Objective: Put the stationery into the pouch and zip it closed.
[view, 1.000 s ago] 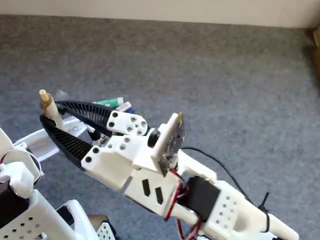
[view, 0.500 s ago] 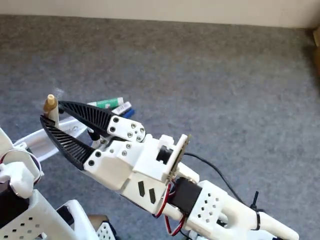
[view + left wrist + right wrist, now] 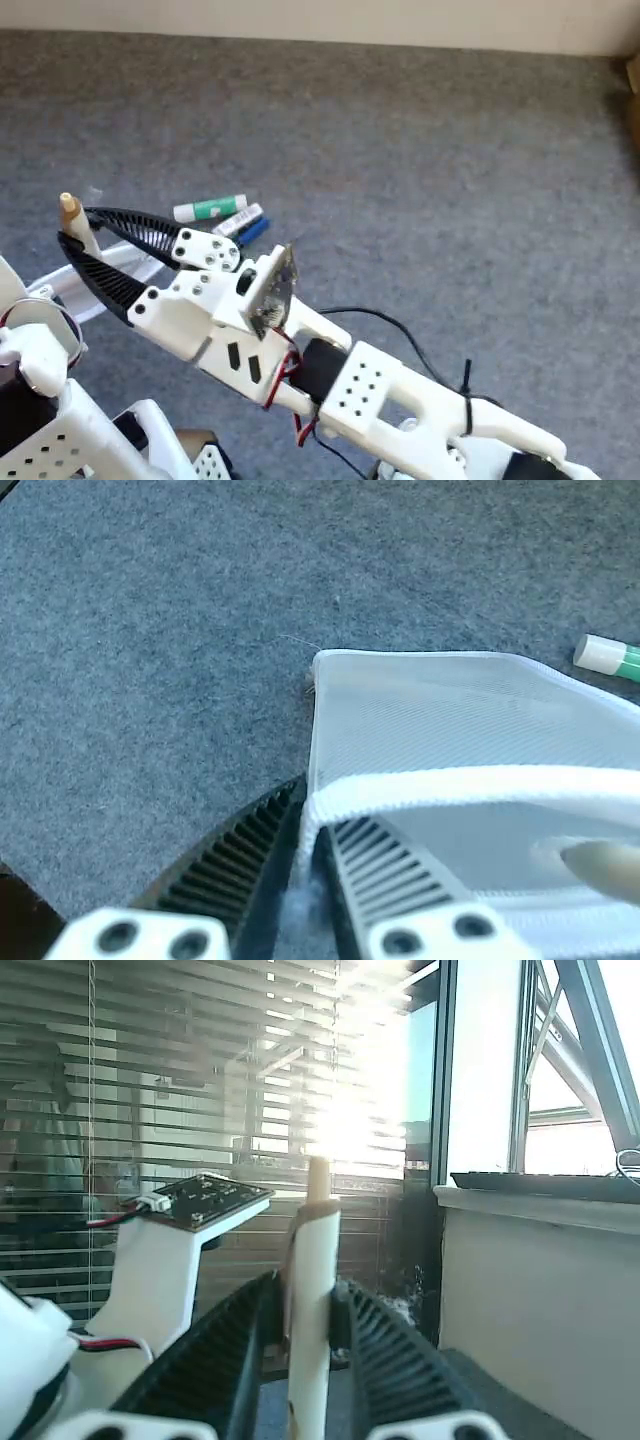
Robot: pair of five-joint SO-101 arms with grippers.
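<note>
My right gripper [image 3: 72, 228] is shut on a white pen with a tan tip [image 3: 68, 208], held above the white mesh pouch [image 3: 95, 285] at the table's left. In the right wrist view the pen [image 3: 314, 1250] stands clamped between the black fingers [image 3: 230, 1350] of that gripper [image 3: 305, 1292]. My left gripper [image 3: 303, 815] is shut on the pouch's rim [image 3: 450, 780], holding its mouth open; the pen's tan tip [image 3: 608, 868] shows over the opening. A green-and-white marker [image 3: 209, 209] and a blue pen [image 3: 246, 226] lie on the carpet beside the pouch.
Grey carpet [image 3: 430, 160] covers the table, with open room to the right and back. The left arm's white body [image 3: 40, 400] stands at the bottom left corner. The green marker's white cap [image 3: 603, 654] lies just past the pouch's far corner.
The right arm has stretched out to the left, carrying the pen leftward over the pouch. The wrist has turned. The marker and blue pen have not moved.
</note>
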